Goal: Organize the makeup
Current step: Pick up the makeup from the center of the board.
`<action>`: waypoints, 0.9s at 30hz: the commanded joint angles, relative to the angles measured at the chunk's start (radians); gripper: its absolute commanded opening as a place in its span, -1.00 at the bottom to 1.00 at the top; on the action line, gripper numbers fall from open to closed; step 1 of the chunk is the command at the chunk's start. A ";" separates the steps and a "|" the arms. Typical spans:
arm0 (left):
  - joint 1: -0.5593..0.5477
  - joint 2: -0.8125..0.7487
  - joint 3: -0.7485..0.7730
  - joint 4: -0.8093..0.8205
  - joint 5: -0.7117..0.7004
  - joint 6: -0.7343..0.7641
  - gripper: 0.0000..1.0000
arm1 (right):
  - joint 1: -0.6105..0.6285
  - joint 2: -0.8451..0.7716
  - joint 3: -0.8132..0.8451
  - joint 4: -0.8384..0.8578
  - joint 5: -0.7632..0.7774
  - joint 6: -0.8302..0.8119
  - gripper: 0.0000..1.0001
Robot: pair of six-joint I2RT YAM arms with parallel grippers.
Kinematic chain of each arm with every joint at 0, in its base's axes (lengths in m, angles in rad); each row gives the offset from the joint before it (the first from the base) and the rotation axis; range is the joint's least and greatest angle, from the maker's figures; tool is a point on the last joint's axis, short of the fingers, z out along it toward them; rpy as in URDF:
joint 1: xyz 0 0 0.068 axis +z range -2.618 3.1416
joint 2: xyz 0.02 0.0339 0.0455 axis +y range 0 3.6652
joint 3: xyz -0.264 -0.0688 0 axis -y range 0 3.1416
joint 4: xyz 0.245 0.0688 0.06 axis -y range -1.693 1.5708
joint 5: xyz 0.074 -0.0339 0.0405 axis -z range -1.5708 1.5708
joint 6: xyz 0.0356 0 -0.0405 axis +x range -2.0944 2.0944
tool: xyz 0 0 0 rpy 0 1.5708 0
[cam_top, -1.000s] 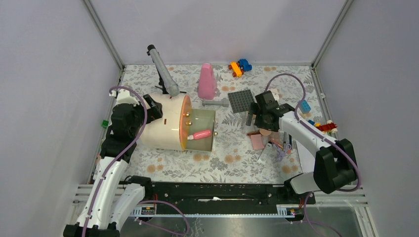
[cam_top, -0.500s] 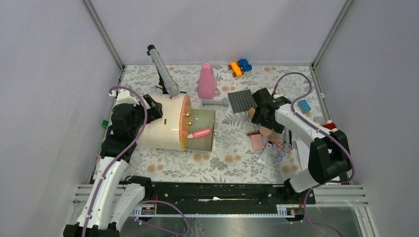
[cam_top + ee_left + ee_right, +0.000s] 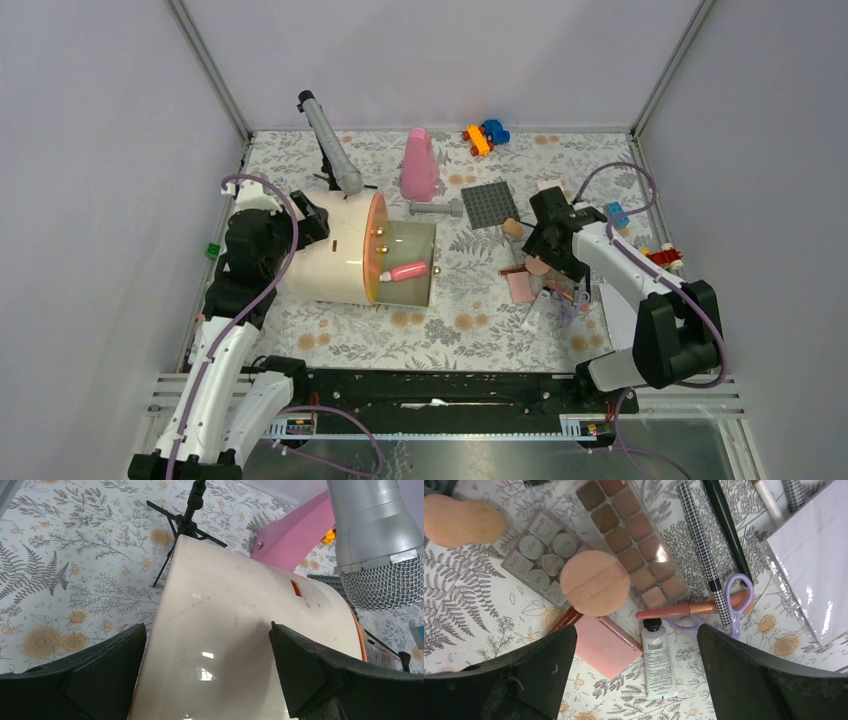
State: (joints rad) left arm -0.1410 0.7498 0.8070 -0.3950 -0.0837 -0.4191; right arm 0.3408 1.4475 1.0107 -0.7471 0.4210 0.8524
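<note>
Now, one pink tube (image 3: 407, 271) inside the cream case (image 3: 225, 630), left gripper (image 3: 207, 670) jaws wide astride it, one puff (image 3: 594, 583), one sponge (image 3: 461, 520), one compact (image 3: 606, 647), one pale tube (image 3: 658, 662) under right gripper (image 3: 636, 675), jaws apart.

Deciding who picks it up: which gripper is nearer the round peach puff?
Right. The right gripper hovers open just above the puff; the left gripper straddles the cream case across the table.

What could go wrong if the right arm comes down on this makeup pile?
The round puff lies on the palettes, so the wide-open right jaws may lift or drag both. The small pale tube, pink compact and purple scissors crowd together; grasping one could push its neighbours away.
</note>
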 commanded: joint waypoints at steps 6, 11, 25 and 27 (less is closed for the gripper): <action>-0.006 0.023 -0.023 -0.082 0.018 0.028 0.98 | -0.029 -0.042 -0.161 0.143 -0.161 0.035 0.78; -0.006 0.025 -0.025 -0.081 0.031 0.028 0.98 | -0.029 -0.017 -0.205 0.156 -0.189 0.037 0.67; -0.006 0.028 -0.025 -0.077 0.048 0.028 0.98 | -0.029 -0.006 -0.267 0.170 -0.182 0.062 0.09; -0.006 0.032 -0.025 -0.077 0.050 0.028 0.98 | -0.029 -0.001 -0.265 0.158 -0.174 0.064 0.07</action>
State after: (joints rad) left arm -0.1410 0.7551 0.8070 -0.3908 -0.0784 -0.4191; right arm 0.3138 1.4334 0.7578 -0.5575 0.2176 0.8982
